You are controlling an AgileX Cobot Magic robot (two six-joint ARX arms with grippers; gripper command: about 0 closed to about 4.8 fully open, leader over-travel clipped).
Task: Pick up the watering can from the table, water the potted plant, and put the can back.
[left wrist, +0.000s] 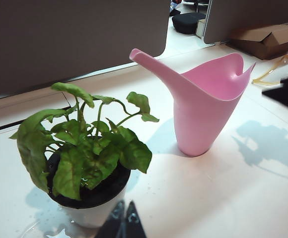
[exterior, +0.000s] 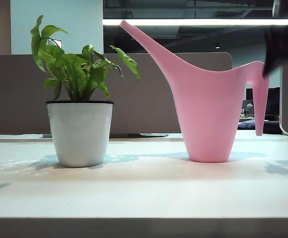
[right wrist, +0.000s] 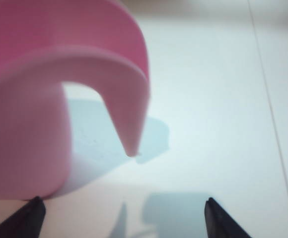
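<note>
Two things stand on the table (exterior: pixel 144 193): a pink watering can (exterior: pixel 208 114) and a potted plant (exterior: pixel 79 99). The watering can stands upright on its base, to the right of the middle in the outside view. Its long thin spout slants up and to the left, toward the plant, and the tip is about level with the top leaf. Its handle curves out to the right and then bends down, and the end hangs above the table without touching it. Nothing is holding the can.

The potted plant stands well apart from the can, on the left. It has wavy green leaves and a shiny white pot with a dark rim. Some small wet spots show on the table around the pot.

The right gripper (right wrist: pixel 124 218) is just to the right of the handle of the can. Its two dark fingers (right wrist: pixel 221 223) are spread wide, one on each side, with nothing between them. In the outside view it is only a dark blur (exterior: pixel 283 39) at the top right, above the handle.

The left gripper (left wrist: pixel 125 220) is held high, in front of the plant. Only its dark tips show, and they look pressed together, holding nothing
</note>
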